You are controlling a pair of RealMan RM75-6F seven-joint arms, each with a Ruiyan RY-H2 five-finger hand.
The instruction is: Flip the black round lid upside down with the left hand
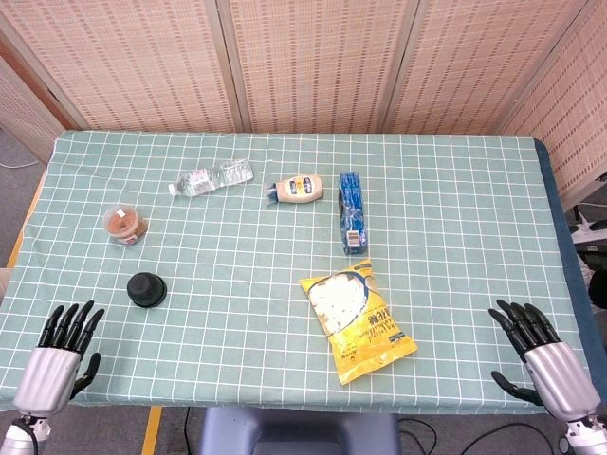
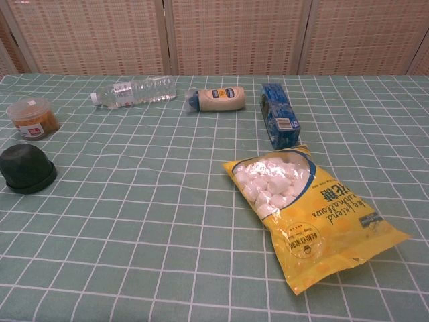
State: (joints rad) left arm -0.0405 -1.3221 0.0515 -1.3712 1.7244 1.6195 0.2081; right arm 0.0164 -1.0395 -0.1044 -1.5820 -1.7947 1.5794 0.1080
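Observation:
The black round lid [image 1: 147, 289] sits dome-up on the green checked tablecloth at the left; the chest view shows the lid [image 2: 27, 168] at its left edge. My left hand [image 1: 62, 355] hovers over the near-left corner of the table, fingers spread and holding nothing, a short way nearer than the lid. My right hand [image 1: 541, 355] hovers over the near-right corner, fingers apart and empty. Neither hand appears in the chest view.
A small tub with a red label [image 1: 124, 226] stands just beyond the lid. Further back lie a water bottle [image 1: 211, 178], a mayonnaise bottle [image 1: 297, 190] and a blue box [image 1: 351, 210]. A yellow marshmallow bag [image 1: 355, 318] lies centre-right.

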